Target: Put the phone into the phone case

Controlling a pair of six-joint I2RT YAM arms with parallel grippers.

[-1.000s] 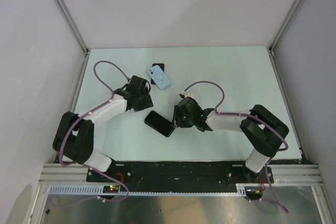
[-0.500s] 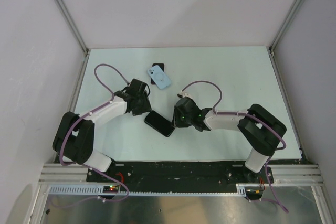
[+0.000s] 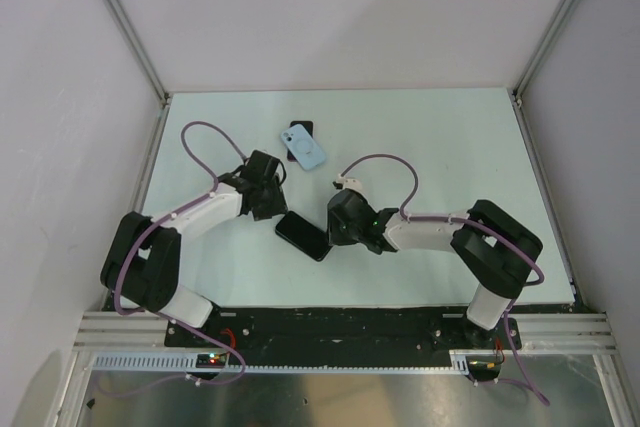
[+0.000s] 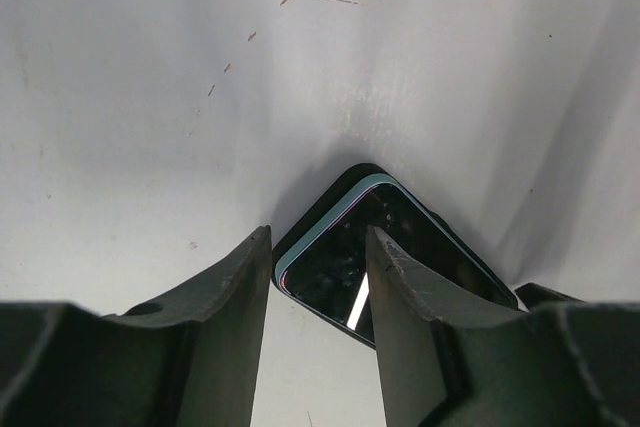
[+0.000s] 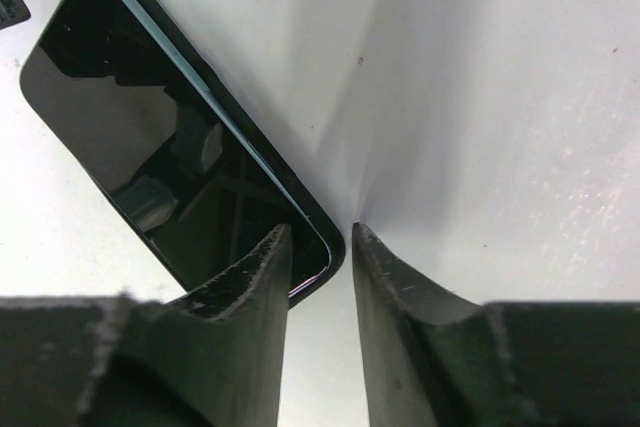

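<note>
Phone (image 3: 303,235) flat on table (image 3: 440,137); case (image 3: 303,150), blue, apart at its 12 o'clock. Left gripper (image 4: 318,247) fingers half apart astride phone's 10 o'clock corner; right gripper (image 5: 320,232) fingers narrow at 3 o'clock corner, grip cannot be told.

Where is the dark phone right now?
Top view: the phone lies flat near the middle, between the left gripper and right gripper, one at each end.

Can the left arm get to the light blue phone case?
Probably yes. The light blue phone case lies just beyond the left tool, with nothing between them, though that tool straddles a corner of the flat black phone.
</note>
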